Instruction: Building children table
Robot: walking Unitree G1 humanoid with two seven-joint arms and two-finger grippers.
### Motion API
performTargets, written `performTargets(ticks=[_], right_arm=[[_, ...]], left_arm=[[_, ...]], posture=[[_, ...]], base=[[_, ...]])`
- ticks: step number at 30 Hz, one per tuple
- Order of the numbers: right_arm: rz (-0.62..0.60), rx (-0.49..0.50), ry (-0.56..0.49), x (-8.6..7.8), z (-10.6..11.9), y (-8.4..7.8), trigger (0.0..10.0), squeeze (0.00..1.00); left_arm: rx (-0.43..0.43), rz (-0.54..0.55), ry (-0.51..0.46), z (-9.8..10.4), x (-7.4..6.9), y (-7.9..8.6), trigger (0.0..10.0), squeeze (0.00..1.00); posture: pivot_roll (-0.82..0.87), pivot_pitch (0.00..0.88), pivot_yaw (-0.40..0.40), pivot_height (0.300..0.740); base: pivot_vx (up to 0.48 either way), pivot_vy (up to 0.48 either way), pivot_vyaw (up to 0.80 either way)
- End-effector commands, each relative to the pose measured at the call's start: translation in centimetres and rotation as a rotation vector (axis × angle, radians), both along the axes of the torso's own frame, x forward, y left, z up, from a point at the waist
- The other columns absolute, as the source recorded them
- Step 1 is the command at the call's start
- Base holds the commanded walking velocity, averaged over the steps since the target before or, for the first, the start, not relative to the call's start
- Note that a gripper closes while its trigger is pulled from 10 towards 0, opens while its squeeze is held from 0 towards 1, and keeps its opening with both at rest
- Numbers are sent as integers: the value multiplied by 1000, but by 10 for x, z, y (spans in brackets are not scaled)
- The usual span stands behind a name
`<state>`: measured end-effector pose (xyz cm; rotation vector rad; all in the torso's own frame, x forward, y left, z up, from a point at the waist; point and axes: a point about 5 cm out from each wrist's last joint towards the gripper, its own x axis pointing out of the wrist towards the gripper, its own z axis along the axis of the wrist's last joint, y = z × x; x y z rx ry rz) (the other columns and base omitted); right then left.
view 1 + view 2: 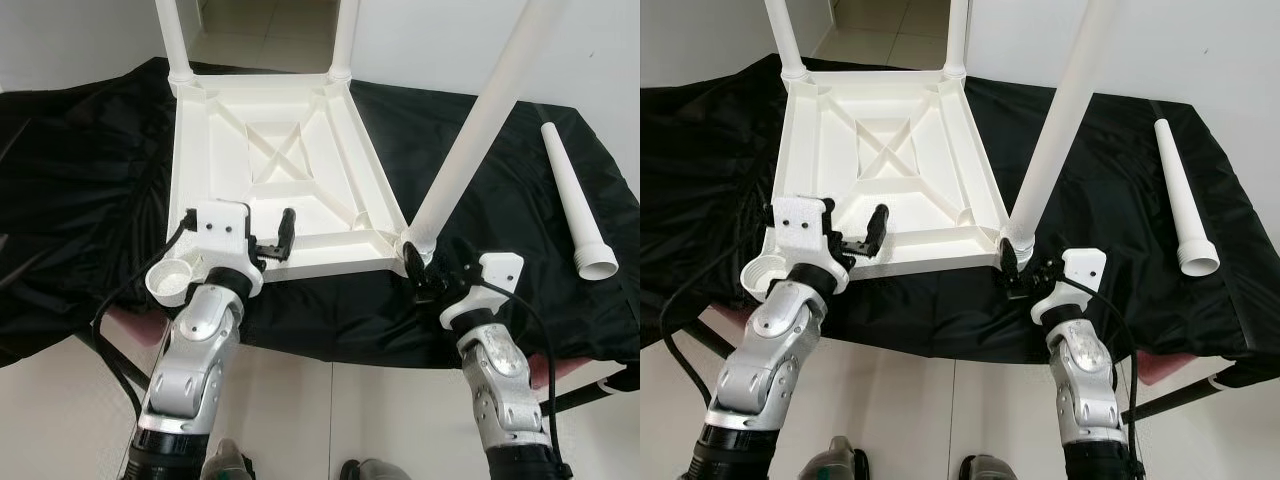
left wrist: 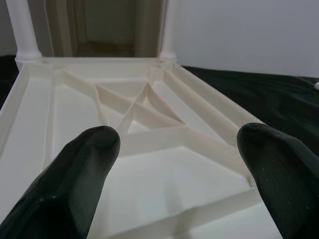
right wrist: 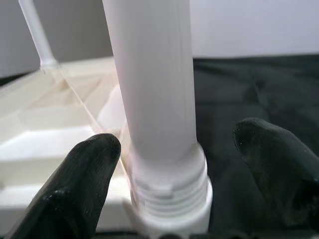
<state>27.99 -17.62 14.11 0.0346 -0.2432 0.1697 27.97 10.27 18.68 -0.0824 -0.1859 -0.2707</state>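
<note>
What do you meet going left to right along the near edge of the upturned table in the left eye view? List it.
Empty leg socket → left gripper, open over the tabletop → right gripper, open around the base of the leaning leg → loose leg lying on the black cloth.

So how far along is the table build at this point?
Three legs stand in the upturned tabletop: two at the far corners and one at the near right corner. The right gripper is open around that leg's base. The left gripper hovers open over the near edge. The fourth leg lies loose on the black cloth.
</note>
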Motion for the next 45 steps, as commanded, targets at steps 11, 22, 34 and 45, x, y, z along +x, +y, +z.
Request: performTargets(ticks=[11, 22, 34, 45], right_arm=[[44, -9, -18, 27, 13, -6, 10000, 0], [21, 26, -29, 65, 25, -10, 10000, 0], [-61, 23, -34, 87, 36, -33, 10000, 0], [-26, 41, -82, 52, 19, -19, 10000, 0]], left_arm=[[38, -27, -28, 9, 3, -3, 10000, 0], [37, -43, -29, 11, 2, -8, 10000, 0], [42, -48, -19, 9, -1, -10, 10000, 0], [65, -33, -3, 3, -3, -6, 10000, 0]], posture=[[42, 73, -22, 740], [55, 81, -27, 740], [67, 86, -26, 740], [64, 90, -45, 740]], base=[[0, 0, 0], [0, 0, 0], [0, 0, 0], [0, 0, 0]])
